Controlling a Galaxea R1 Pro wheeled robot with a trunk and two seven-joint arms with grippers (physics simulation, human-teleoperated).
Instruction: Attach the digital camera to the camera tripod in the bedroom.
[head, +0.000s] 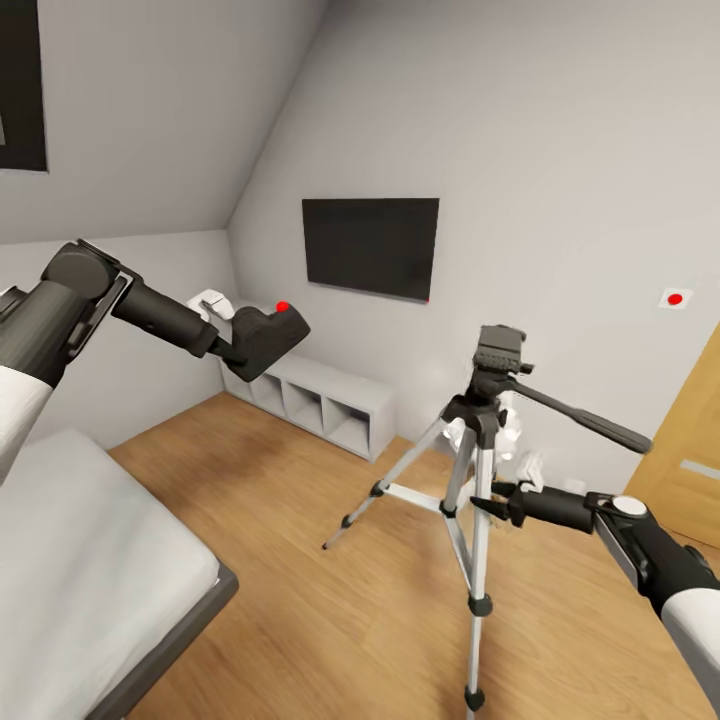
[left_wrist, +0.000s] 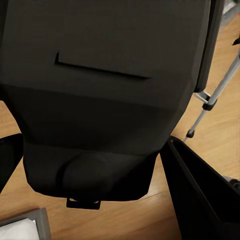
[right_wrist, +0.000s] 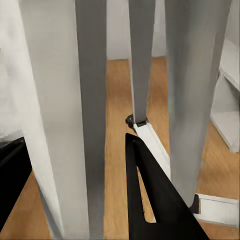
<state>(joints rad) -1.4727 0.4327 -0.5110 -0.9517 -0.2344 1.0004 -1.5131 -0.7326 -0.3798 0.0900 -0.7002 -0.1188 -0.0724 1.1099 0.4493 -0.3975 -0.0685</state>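
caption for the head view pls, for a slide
Left gripper holds the digital camera aloft while the right gripper reaches the camera tripod.

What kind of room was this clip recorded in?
Most likely a bedroom, rendered in simulation: a bed with a white mattress sits at the left, a black TV hangs on the sloped wall, and a low cubby shelf stands beneath it.

Wooden floor bears camera tripod, bed, cubby shelf.

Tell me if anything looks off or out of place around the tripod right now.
Nothing stands out. The camera tripod stands upright on the wooden floor, legs spread. The digital camera is in the left gripper, off the mount. The right gripper is at the tripod's legs.
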